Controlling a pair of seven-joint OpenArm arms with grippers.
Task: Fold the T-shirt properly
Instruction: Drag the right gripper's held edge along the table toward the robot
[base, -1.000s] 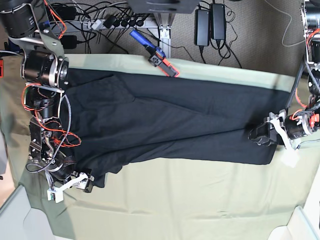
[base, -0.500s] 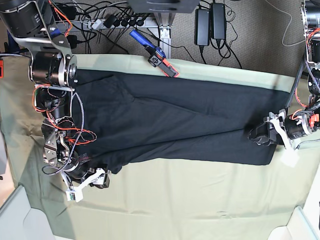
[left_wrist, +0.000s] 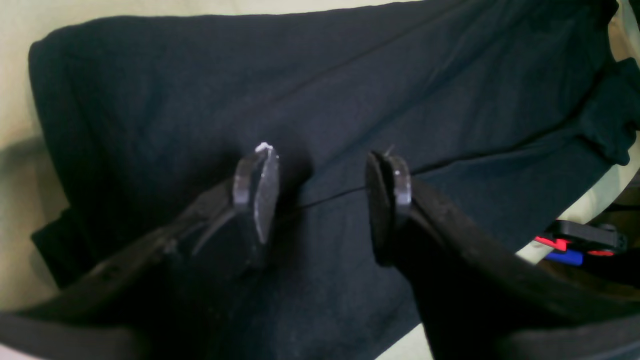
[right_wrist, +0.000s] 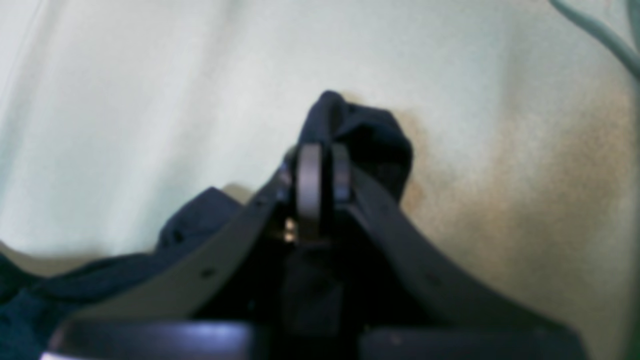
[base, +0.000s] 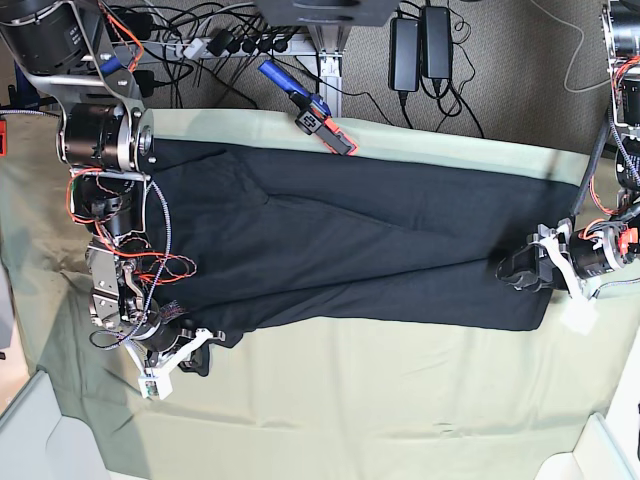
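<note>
Right gripper jaws clenched on a bunched corner of the black T-shirt, left gripper jaws released, parted over the cloth

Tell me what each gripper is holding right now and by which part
The right gripper is shut on a bunched corner of the black T-shirt at its edge. The left gripper is open over the shirt, holding nothing.

1. The large black cotton T-shirt lies stretched across the pale green table cloth.
2. The right gripper sits at its near left corner.
3. The left gripper hovers over its right end.
</note>
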